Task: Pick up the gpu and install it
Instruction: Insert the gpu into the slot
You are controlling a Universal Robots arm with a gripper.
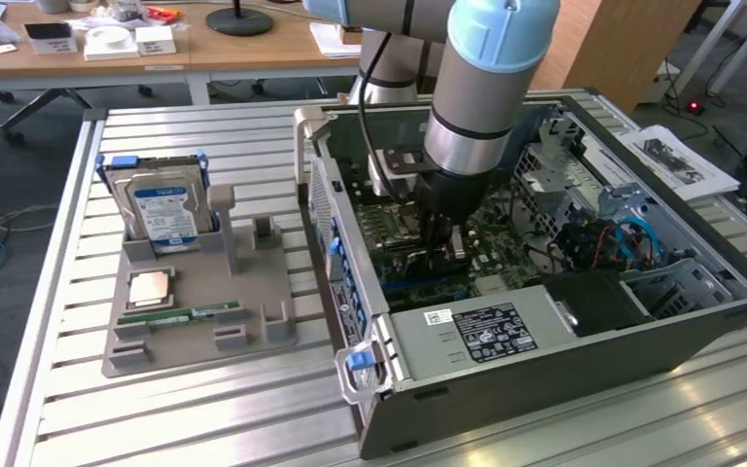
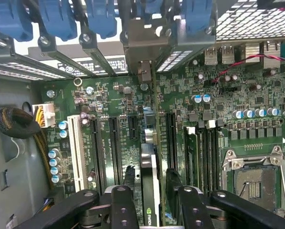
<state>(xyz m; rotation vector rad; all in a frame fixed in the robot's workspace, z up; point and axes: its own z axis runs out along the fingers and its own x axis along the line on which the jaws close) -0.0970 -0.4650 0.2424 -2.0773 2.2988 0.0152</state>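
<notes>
Inside the open case (image 1: 543,389) on the desk (image 1: 192,409): end effector (image 2: 151,202) sits open around the gpu (image 2: 150,167) edge-on, just above the motherboard (image 2: 195,109).
Risk: card edge lands beside a slot (image 2: 115,143), scraping nearby capacitors (image 2: 56,164).
Cause: slight tilt or sideways offset under downward pressure.

Inside the open black computer case (image 1: 543,389), the jaws are open around the thin dark gpu card (image 2: 149,181) edge-on above the green motherboard (image 2: 257,95). Long black slots (image 2: 115,143) are lying unobstructed either side, while blue plastic clips (image 2: 56,19) and a black sleeved cable bundle (image 2: 14,123) are crowding the edges.
</notes>
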